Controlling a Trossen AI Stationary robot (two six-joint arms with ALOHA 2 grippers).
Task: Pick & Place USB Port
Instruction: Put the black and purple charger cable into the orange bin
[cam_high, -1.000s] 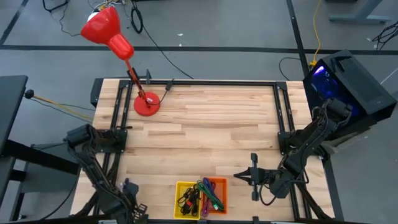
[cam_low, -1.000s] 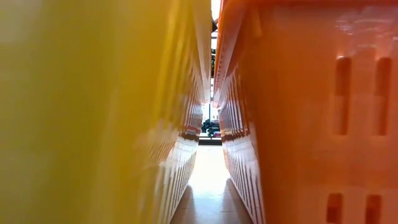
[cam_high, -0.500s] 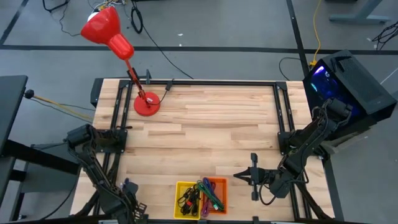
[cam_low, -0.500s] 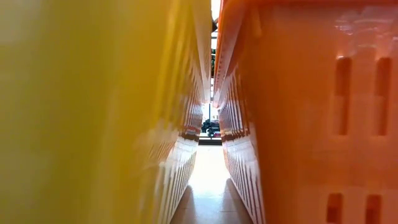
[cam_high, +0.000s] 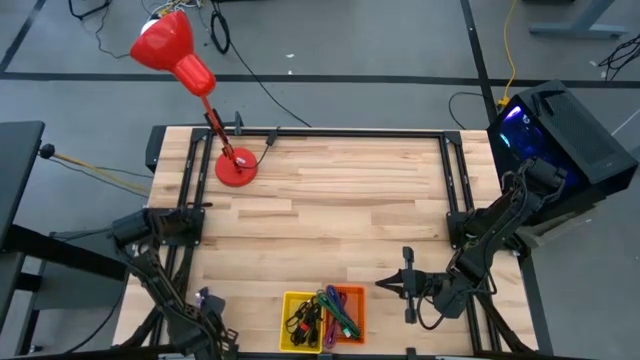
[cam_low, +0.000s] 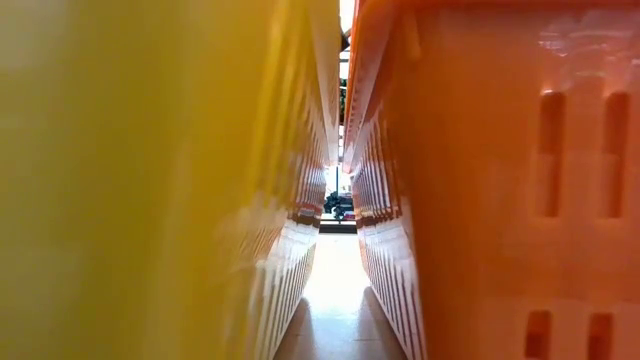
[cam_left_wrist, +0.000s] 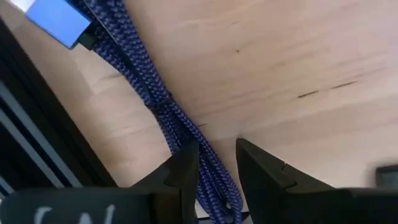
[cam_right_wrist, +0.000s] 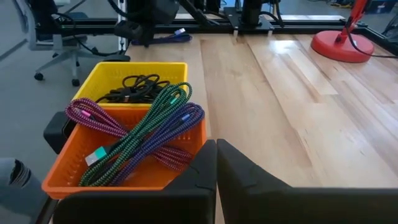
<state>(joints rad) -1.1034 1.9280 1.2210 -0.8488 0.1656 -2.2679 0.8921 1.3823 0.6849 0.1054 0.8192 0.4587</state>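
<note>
A blue braided cable (cam_left_wrist: 158, 99) is seen lying on the pale wood table (cam_high: 340, 190), near its front left corner, beside the dark metal rail at the left edge. Its weave is coarse and rope-like, several strands are bundled side by side, and a flat, glossy blue plug (cam_left_wrist: 57, 20) is carried at one end. The left gripper (cam_left_wrist: 216, 163) is set low over this bundle; its two dark, wedge-shaped fingers are held a little apart, with the strands running up between them, and no clamping on the cable is visible.

At the front edge, near the middle, two ribbed plastic baskets are placed side by side. In the yellow basket (cam_right_wrist: 106, 74) a coil of smooth black cable (cam_right_wrist: 134, 86) is held. In the orange basket (cam_right_wrist: 68, 168) braided cables in green (cam_right_wrist: 146, 124), purple (cam_right_wrist: 174, 127) and magenta (cam_right_wrist: 93, 115) are draped loosely, some hanging over the wall shared with the yellow one.

The right gripper (cam_high: 407, 283) is parked over the table just right of the baskets, near the front edge, with its matte black fingers pressed together on nothing.

A red lamp (cam_high: 236, 165) with a round, flat base and a cone shade is stood at the back left corner.
</note>
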